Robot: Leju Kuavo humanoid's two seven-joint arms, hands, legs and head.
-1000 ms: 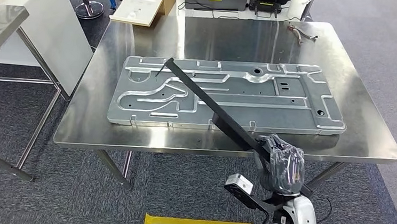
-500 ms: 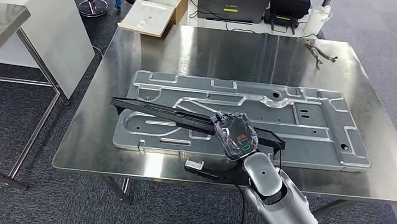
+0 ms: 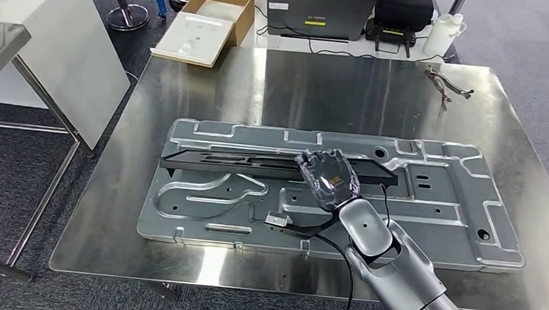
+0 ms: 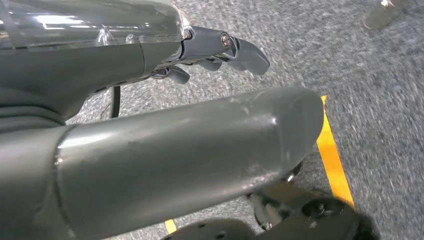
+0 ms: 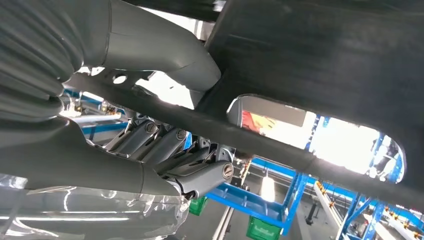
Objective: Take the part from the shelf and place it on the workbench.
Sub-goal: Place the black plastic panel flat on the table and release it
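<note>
Placing step under way; right robot hand (image 3: 327, 178) clasped around the long black part (image 3: 256, 162), thumb and fingers wrapped on its bar in the right wrist view; part lying level across the far half of the grey stamped panel (image 3: 327, 196) on the table (image 3: 188, 81), possibly touching it already, hard to tell from above. Next: lower gently, spread the fingers, draw back toward the near edge. Open room far of the panel; cable clutter (image 3: 447, 83) at far right, well apart. Left robot hand (image 4: 210, 50) hanging by the floor, fingers loosely curled, holding nothing.
</note>
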